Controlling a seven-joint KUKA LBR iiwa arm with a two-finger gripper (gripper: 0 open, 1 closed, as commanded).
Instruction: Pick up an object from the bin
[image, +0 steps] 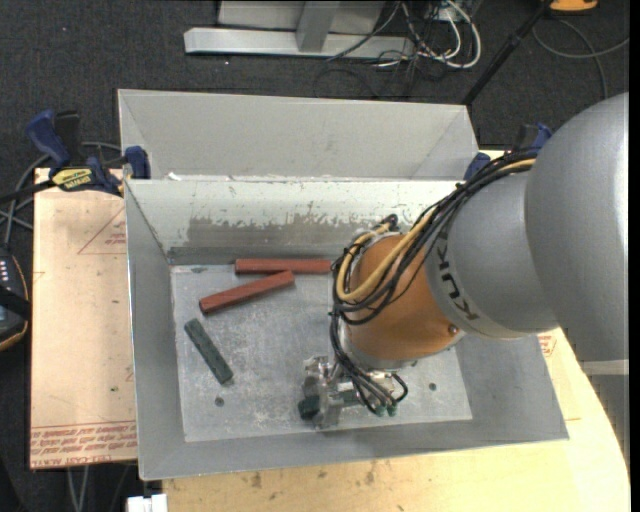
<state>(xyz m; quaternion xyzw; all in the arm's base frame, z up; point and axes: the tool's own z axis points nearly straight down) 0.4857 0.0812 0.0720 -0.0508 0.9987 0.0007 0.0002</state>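
My gripper (322, 402) hangs low over the bin floor near the front middle, below the orange wrist cover. A small dark green-black thing (309, 408) sits right at its fingertips; I cannot tell whether the fingers are round it. A dark grey-green flat bar (208, 351) lies to the left of the gripper on the floor, slanted. Farther back lie two reddish-brown sticks: one slanted (246, 292) and one level along the back wall (282, 266).
The arm's large grey body and orange cover hide the right half of the bin floor. The bin's sloped walls rise on all sides; the bare floor stretches between the grey bar and the gripper.
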